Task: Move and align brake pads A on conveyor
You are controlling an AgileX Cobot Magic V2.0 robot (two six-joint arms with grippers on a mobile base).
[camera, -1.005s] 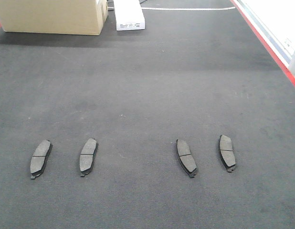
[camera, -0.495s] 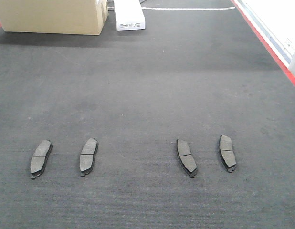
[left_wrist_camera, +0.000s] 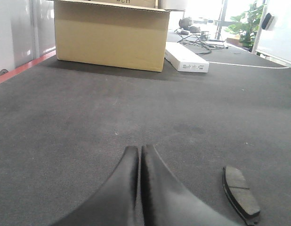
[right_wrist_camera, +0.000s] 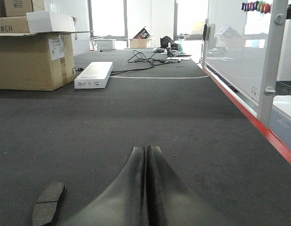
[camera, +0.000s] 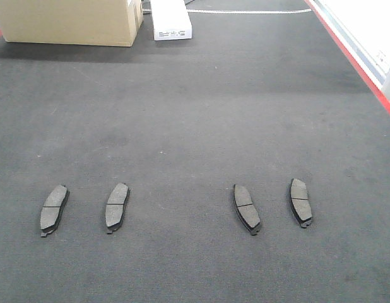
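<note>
While four brake pads A (camera: 54, 209) (camera: 117, 206) (camera: 247, 208) (camera: 300, 201) lay spaced along the conveyor (camera: 201, 113) (apparently untouched), the left gripper (left_wrist_camera: 139, 153) and right gripper (right_wrist_camera: 146, 153) hovered, jaws pressed together.

front view: high, looking down the conveyor (camera: 201, 113) | wrist views: low, near the belt, facing far | shared: cardboard box (camera: 69, 22), white box (camera: 171, 20)

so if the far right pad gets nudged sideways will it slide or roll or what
The far right pad lies flat on the conveyor, so it will probably slide, not roll or tip. The conveyor looks rough and felt-like, so it may drag and pivot instead of gliding. It looks like a rigid slab, so it likely won't bend.
</note>
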